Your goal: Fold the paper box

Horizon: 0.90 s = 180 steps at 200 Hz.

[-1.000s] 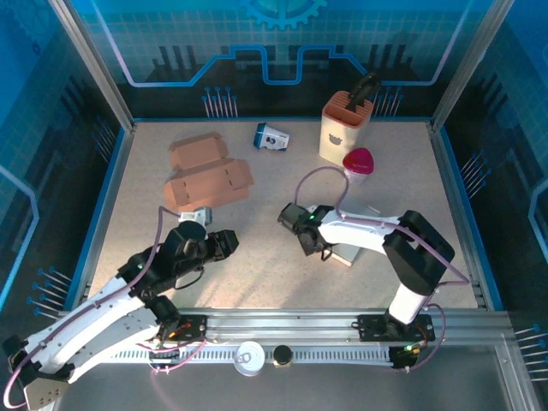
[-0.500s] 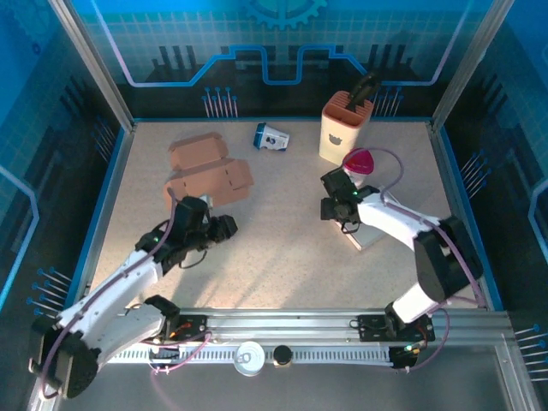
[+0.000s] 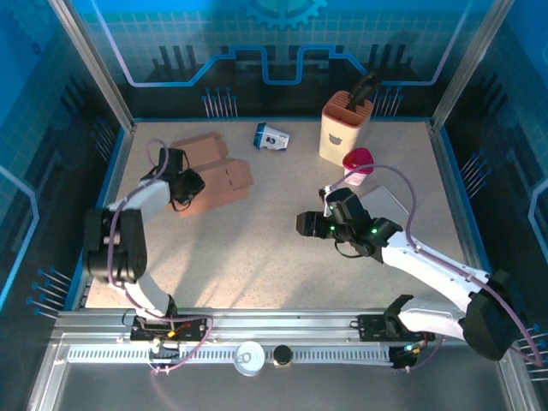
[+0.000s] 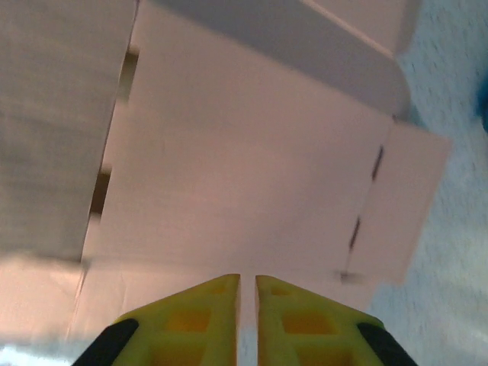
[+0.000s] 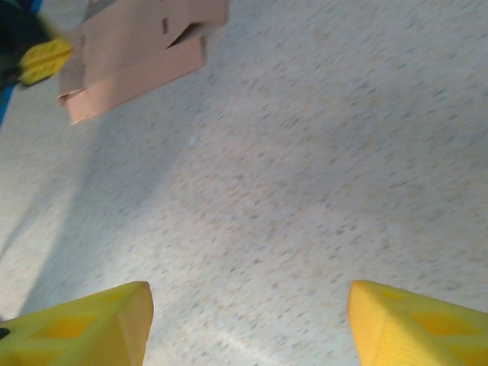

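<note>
brown paper box, just one (lying flat).

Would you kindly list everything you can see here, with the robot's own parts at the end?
paper box: one, brown, unfolded flat, far left of table
small carton: one, blue and white, far centre
knife block: one, cream with orange top, far right
pink item: one, just in front of the knife block
flat slab: one, grey, right side
round tin: one, white, on the near rail
table: one, speckled beige
left hand: yellow fingers, closed to a slit above the paper box
right hand: yellow fingers, wide open above bare table
</note>
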Available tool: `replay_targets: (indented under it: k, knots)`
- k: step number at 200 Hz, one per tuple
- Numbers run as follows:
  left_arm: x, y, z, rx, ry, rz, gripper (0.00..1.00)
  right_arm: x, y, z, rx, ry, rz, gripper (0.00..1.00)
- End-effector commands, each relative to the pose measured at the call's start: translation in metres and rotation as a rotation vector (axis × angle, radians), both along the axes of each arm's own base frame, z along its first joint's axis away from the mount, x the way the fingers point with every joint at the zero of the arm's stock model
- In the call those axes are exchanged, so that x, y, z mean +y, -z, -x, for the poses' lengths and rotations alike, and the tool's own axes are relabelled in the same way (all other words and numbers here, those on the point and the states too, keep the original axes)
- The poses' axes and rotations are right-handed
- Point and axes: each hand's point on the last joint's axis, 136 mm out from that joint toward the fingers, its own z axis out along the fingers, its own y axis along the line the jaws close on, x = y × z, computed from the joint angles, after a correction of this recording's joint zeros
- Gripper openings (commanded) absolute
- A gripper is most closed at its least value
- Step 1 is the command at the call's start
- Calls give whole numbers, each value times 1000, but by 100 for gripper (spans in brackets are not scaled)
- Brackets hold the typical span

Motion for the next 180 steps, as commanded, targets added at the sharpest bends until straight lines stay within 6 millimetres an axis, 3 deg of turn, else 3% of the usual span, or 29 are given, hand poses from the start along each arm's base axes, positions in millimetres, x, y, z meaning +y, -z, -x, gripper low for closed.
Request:
replay_targets:
  k: [1, 32, 76, 119, 161, 180]
  knots:
    - [-2, 9, -20, 19, 52, -1, 9, 23, -17, 7, 15, -37, -141, 66]
    - [-21, 40, -9, 66, 42, 136, 4, 28, -5, 10, 46, -8, -171, 67]
    - [-60, 58, 38, 8, 10, 284, 0, 7, 4, 12, -3, 73, -135, 69]
    - [-97, 54, 88, -52, 16, 354, 0, -5, 6, 20, 1, 120, -120, 70]
    - [-162, 45, 149, -99, 102, 400, 0, 1, 39, 22, 84, 202, -233, 70]
    - [-187, 39, 167, -104, 156, 412, 0, 7, 50, 16, 110, 244, -303, 70]
